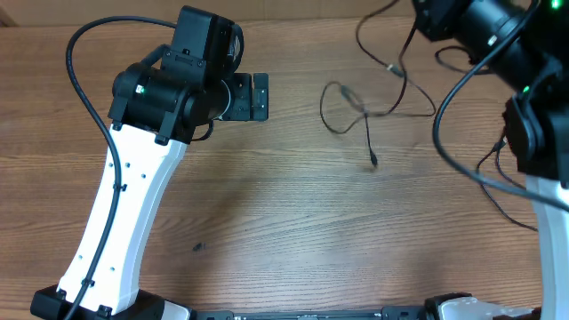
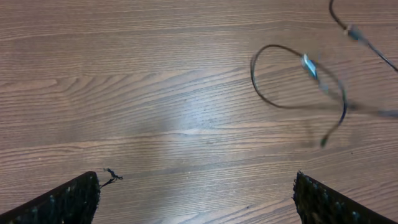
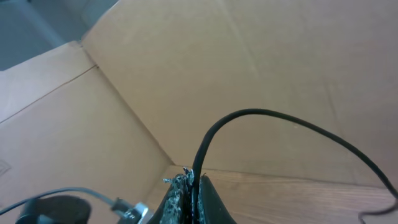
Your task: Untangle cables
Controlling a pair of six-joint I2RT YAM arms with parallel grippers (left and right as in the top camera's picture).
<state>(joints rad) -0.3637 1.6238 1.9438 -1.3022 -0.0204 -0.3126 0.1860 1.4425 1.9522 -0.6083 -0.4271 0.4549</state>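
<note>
Left tool (image 1: 258, 96) stands wide and empty, high over the surface (image 1: 267, 222), with its fingers aimed toward the middle. Right tool (image 3: 189, 186) is pinched closed at the far right corner, and a black cord arches up out of its tips, so it appears to hold one strand of the cables (image 1: 366, 111). The rest of the cables sprawl on the surface between the two arms, trailing toward the right one. Their nearest part, a slack loop (image 2: 253, 78), lies ahead of the left tool and off to one side of its centre line, near but not touching. From the loop a short tail runs back toward the robot and ends in a small plug (image 1: 373, 161). I judge the free left arm better placed to take it.
</note>
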